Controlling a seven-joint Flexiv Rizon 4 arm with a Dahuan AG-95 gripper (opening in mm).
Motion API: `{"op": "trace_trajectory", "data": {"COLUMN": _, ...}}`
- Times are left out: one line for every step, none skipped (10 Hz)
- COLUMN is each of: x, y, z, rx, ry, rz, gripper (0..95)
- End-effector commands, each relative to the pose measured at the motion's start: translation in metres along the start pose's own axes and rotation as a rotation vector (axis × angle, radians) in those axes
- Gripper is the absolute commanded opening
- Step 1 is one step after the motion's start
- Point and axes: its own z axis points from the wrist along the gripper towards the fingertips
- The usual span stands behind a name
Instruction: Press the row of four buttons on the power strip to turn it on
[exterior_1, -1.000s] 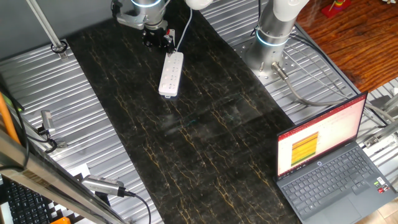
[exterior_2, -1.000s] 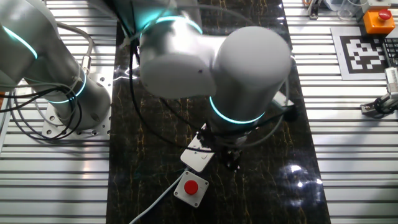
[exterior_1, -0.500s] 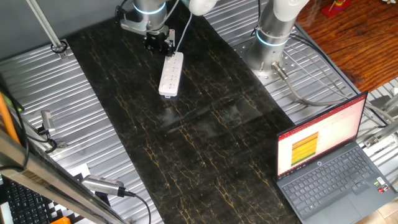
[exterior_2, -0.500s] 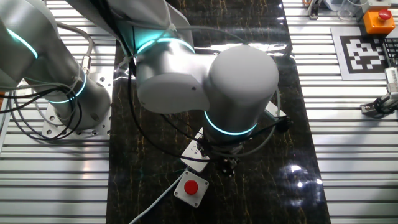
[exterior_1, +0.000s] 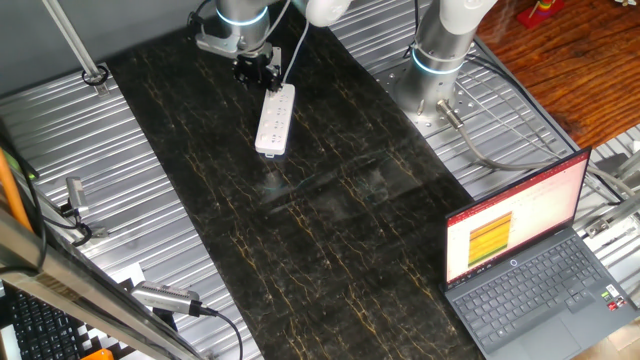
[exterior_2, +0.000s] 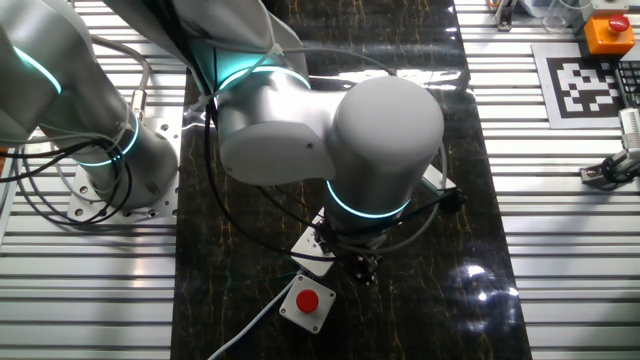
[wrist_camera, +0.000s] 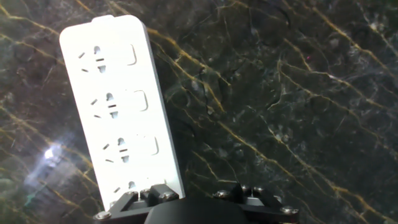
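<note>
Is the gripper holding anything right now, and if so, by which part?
Nothing appears held. The gripper hangs at the cable end of the power strip, which lies flat on the table.

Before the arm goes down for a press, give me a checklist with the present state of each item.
1. Power strip flat on the dark table, face up: ok.
2. Row of four buttons in sight: partly; the hand view shows three clearly, the fourth is hidden behind the end effector.
3. End effector at the strip's cable end: ok.
4. Fingertip lined up over a button: cannot tell.
5. Fingers open or shut: partly open.
6. Red round button is beside the strip and apart from the press path: ok.
</note>
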Motion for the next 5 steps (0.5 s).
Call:
{"op": "trace_trajectory", "data": {"x": -0.0002, "y": -0.0011, "z": 0.0031, "rx": 0.005, "ry": 0.0, "rz": -0.001, "gripper": 57.0}}
{"op": "trace_trajectory", "data": {"x": -0.0005, "y": -0.0012, "z": 0.0045, "rx": 0.006, "ry": 0.003, "rz": 0.0, "gripper": 57.0}}
{"op": "trace_trajectory", "data": {"x": -0.001, "y": -0.0014, "z": 0.0049, "rx": 0.009, "ry": 0.009, "rz": 0.002, "gripper": 57.0}}
{"op": "trace_trajectory", "data": {"x": -0.0018, "y": -0.0015, "z": 0.006, "rx": 0.015, "ry": 0.014, "rz": 0.002, "gripper": 57.0}}
{"op": "trace_trajectory", "data": {"x": -0.0023, "y": -0.0017, "z": 0.008, "rx": 0.016, "ry": 0.013, "rz": 0.001, "gripper": 57.0}}
